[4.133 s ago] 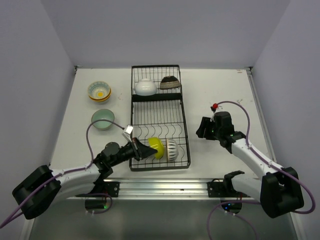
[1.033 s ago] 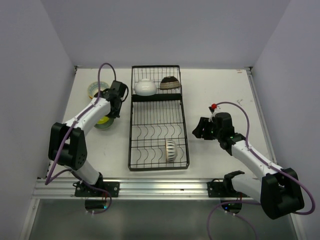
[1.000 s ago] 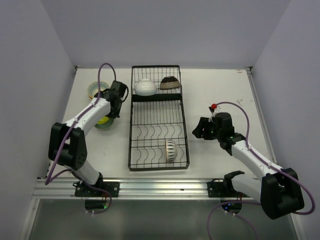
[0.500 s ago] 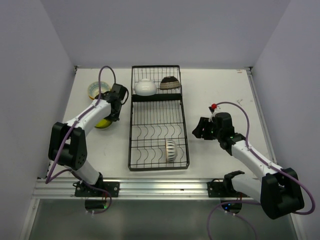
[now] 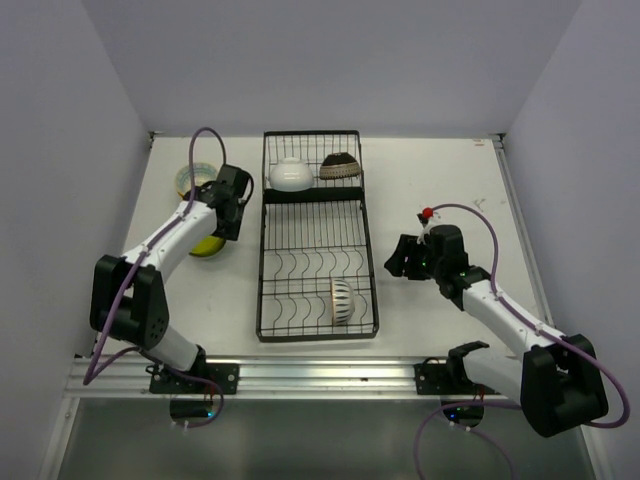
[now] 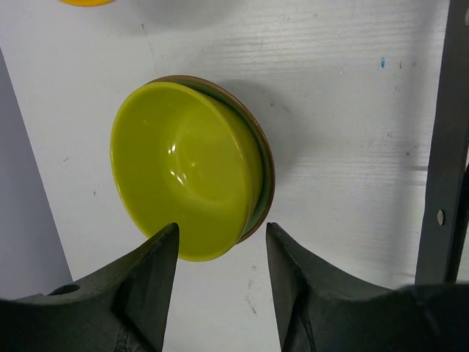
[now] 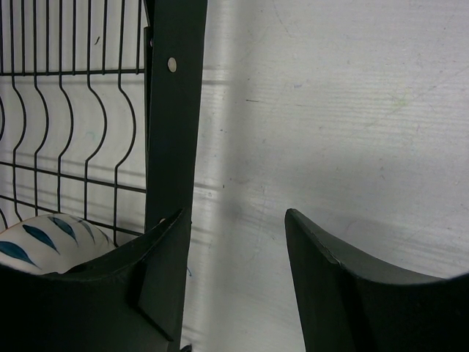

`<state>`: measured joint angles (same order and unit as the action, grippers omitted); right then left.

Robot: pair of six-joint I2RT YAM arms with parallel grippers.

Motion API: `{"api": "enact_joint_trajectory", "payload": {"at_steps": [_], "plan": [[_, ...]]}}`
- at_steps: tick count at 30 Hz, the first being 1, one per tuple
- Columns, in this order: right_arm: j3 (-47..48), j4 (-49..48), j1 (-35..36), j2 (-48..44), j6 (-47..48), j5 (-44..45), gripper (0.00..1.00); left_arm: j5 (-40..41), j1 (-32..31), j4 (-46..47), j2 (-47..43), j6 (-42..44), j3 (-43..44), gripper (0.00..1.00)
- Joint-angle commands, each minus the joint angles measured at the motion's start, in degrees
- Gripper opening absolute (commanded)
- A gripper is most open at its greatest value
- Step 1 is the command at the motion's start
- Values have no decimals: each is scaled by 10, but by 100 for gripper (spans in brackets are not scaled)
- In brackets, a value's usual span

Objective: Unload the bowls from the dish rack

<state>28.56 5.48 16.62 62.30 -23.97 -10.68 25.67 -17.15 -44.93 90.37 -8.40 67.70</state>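
**A:** While both pairs of jaws gape with nothing between them, which bowl would you take next?

**B:** The striped bowl (image 7: 51, 238). It sits just outside the right gripper's (image 7: 236, 217) left finger, inside the dish rack (image 7: 174, 110).

**A:** How will it handle?

**B:** I judge it light, stiff, glossy and breakable, so slippery. Pinch the rim, one finger inside and one outside.

**A:** Which way does it point?

**B:** It stands on edge between curved dividers, mouth sideways; toward which side I cannot tell. Being round, it has no long axis. The rack's long axis runs straight ahead of those jaws.

**A:** And the left gripper (image 6: 221, 238)?

**B:** It hangs over the yellow-green bowl (image 6: 183, 169), which is nested mouth-up in a brown-rimmed green bowl (image 6: 267, 176) on the table (image 6: 352, 110). The white bowl (image 5: 290, 174) and the dark patterned bowl (image 5: 340, 165) wait in the rack's far section.
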Motion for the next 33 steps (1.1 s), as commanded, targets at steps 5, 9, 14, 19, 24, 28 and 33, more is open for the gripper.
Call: {"api": "enact_joint_trajectory", "payload": {"at_steps": [5, 9, 14, 19, 24, 28, 33], "plan": [[4, -17, 3, 4, 1, -6, 58, -53, 5, 48, -65, -16, -6, 44], [5, -18, 3, 4, 1, -6, 58, -78, 5, 62, -71, -21, -22, 21], [5, -19, 3, 7, 1, -7, 58, -82, 5, 72, -67, -27, -37, 2], [4, -20, 3, 9, 1, -7, 58, -69, 5, 82, -61, -31, -50, 0], [6, -20, 5, 13, 1, -8, 57, -62, 5, 95, -56, -28, -58, 0], [5, -21, 4, 15, 1, -8, 57, -54, 5, 102, -47, -25, -66, 0], [6, -22, 5, 17, 1, -8, 57, -62, 5, 123, -50, -28, -78, 0]]}}
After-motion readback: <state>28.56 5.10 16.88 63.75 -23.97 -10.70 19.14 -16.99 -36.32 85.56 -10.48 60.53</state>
